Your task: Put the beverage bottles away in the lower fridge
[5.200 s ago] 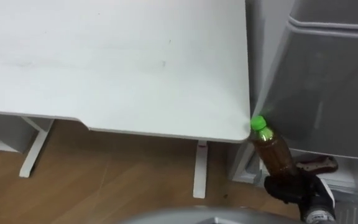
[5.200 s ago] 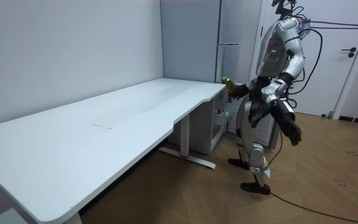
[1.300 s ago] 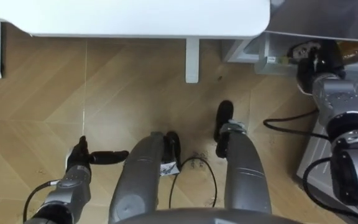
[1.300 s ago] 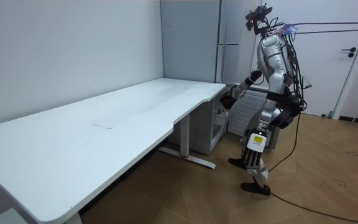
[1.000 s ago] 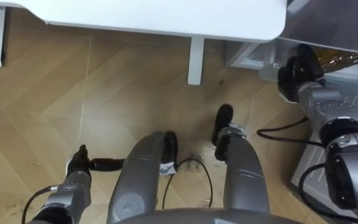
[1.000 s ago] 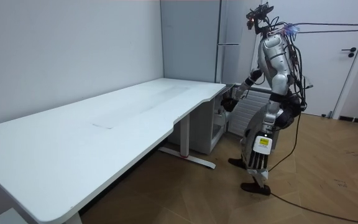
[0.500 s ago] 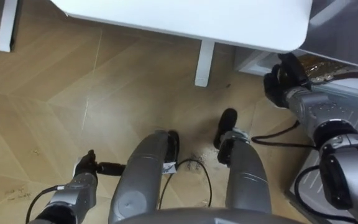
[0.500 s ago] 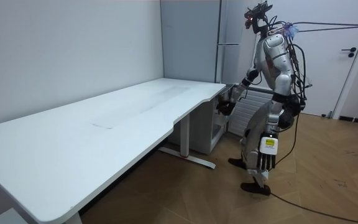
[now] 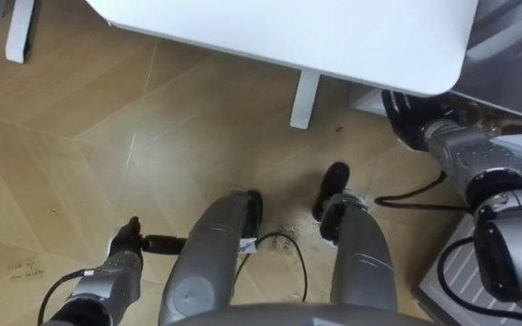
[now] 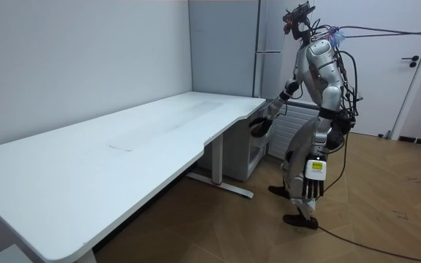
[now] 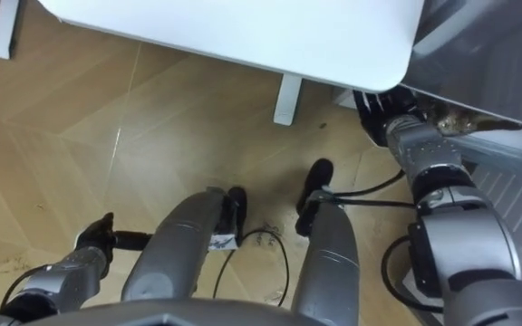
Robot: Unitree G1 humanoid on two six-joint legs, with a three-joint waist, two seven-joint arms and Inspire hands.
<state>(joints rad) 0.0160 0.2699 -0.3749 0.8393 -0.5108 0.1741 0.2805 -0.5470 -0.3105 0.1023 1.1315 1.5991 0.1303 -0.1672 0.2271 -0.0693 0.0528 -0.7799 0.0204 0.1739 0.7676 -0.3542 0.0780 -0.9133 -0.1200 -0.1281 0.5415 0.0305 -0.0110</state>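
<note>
Right hand [image 9: 406,110] held forward and low under the table [image 9: 333,36] corner, fingers hidden so grip cannot be told, brown bottle [image 11: 449,116] partly seen just beyond that wrist by the fridge [image 10: 269,33], left hand [image 9: 123,244] hanging beside the thigh with fingers relaxed, open wood floor [image 9: 80,145] to the robot's left.

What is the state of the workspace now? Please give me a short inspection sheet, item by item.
Surface: white desk; nothing seen on it.
Job's things: brown shape, perhaps the bottle, low at the fridge; cannot tell for sure.
Clutter: nothing seen.
Hands: right hand under the desk's corner, next to the fridge; left hand low over the floor, open and empty.
Cables: nothing seen apart from the robot's own.
Surroundings: wooden floor; white door behind the robot.
</note>
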